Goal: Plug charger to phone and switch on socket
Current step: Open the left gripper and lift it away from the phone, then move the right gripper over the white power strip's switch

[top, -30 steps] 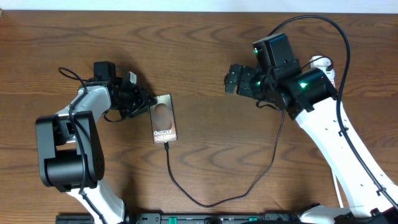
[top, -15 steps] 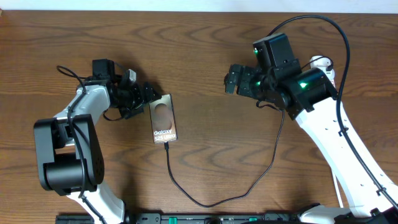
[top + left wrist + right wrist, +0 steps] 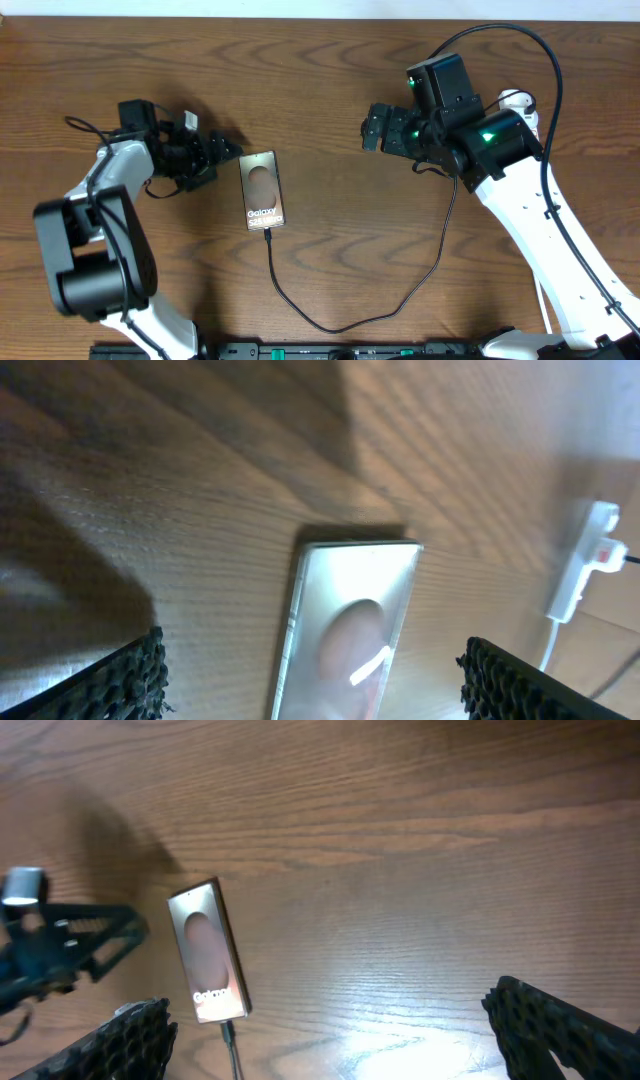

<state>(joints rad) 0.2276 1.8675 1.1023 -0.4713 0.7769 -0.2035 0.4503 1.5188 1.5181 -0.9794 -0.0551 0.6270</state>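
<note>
The phone (image 3: pixel 264 190) lies flat on the wooden table with its "Galaxy" lettering up. The charger (image 3: pixel 330 326), a thin black cable, has its tip plugged into the phone's near end and loops right toward the right arm. My left gripper (image 3: pixel 226 158) is open and empty, just left of the phone's far corner and apart from it. The left wrist view shows the phone (image 3: pixel 350 630) between the spread fingers (image 3: pixel 320 675) and the white socket (image 3: pixel 585 555) with red markings far right. My right gripper (image 3: pixel 373 128) is open and empty, well right of the phone (image 3: pixel 207 950).
The right arm's white body (image 3: pixel 540 230) and thick black robot cable (image 3: pixel 500 35) fill the right side. A white part (image 3: pixel 514 99) peeks out behind the right arm. The left arm base (image 3: pixel 90 260) stands at the front left.
My left gripper has drawn back to the left, away from the phone's far left corner where it was. The phone, the cable and the right arm have not moved.
</note>
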